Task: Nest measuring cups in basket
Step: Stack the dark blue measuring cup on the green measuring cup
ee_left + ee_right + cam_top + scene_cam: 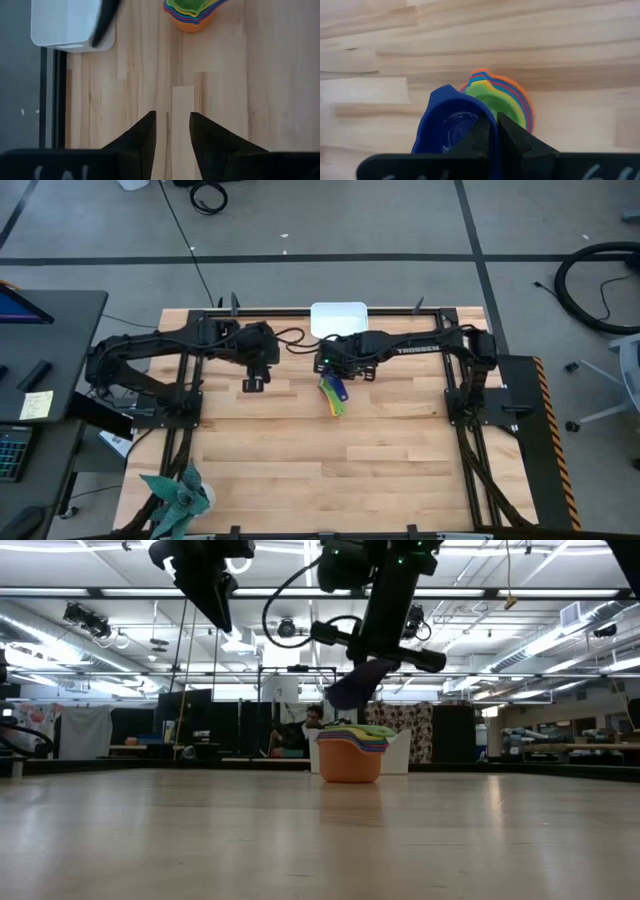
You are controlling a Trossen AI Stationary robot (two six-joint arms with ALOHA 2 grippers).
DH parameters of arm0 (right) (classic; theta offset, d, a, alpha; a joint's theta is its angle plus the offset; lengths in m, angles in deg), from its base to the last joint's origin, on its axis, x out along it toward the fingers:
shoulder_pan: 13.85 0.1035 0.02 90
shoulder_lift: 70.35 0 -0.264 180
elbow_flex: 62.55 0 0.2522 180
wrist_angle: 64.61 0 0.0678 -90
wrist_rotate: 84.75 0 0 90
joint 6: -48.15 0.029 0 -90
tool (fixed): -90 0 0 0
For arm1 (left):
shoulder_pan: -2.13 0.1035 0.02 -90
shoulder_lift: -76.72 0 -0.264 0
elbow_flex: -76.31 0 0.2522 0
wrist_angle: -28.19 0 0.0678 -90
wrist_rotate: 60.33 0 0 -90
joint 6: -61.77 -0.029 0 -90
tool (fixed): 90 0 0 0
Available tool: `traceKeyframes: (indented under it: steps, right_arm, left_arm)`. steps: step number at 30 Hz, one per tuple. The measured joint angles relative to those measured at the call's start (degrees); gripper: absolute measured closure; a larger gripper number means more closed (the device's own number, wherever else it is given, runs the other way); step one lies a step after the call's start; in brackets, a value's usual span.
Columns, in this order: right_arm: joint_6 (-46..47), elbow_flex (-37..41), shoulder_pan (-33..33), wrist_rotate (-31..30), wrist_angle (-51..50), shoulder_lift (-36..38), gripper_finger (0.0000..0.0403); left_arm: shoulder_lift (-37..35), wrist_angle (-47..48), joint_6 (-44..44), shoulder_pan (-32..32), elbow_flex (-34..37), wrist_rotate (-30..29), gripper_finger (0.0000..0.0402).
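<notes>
Bright ceiling strips – soft shadows, blurred cups [495, 100].

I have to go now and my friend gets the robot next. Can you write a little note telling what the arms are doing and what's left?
Right pincer: shut on the dark blue cup, held above the nested stack.
Left pincer: open, empty, waiting above bare table.
Stack: orange cup at the bottom, green cup on top, standing on the wood in front of the white basket, not in it.
Done: several cups nested.
Left: drop in the dark blue cup, then get the stack into the basket.
</notes>
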Motion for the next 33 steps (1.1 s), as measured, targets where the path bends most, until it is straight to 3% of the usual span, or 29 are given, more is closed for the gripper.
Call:
traceKeyframes:
  steps: [14, 18, 26, 33]
  right_arm:
    - [-2.6, -0.2, 0.0, 3.0, -0.4, -5.4, 0.0381]
    - [-7.4, -0.1, 0.0, 4.1, 2.0, -5.6, 0.0381]
    - [-14.9, 0.0, -0.9, 9.1, 5.6, -5.6, 0.0291]
    - [-15.2, -1.1, -2.1, 14.9, 4.7, -5.7, 0.0286]
  left_arm:
    - [0.0, -1.3, -2.4, 1.2, 0.0, 0.3, 0.0278]
    - [0.0, -1.4, -2.4, 1.2, 0.0, 0.3, 0.0278]
    - [0.0, -1.5, -2.5, 1.2, 0.0, 0.3, 0.0278]
    - [0.0, -1.4, -2.5, 1.2, 0.0, 0.3, 0.0278]
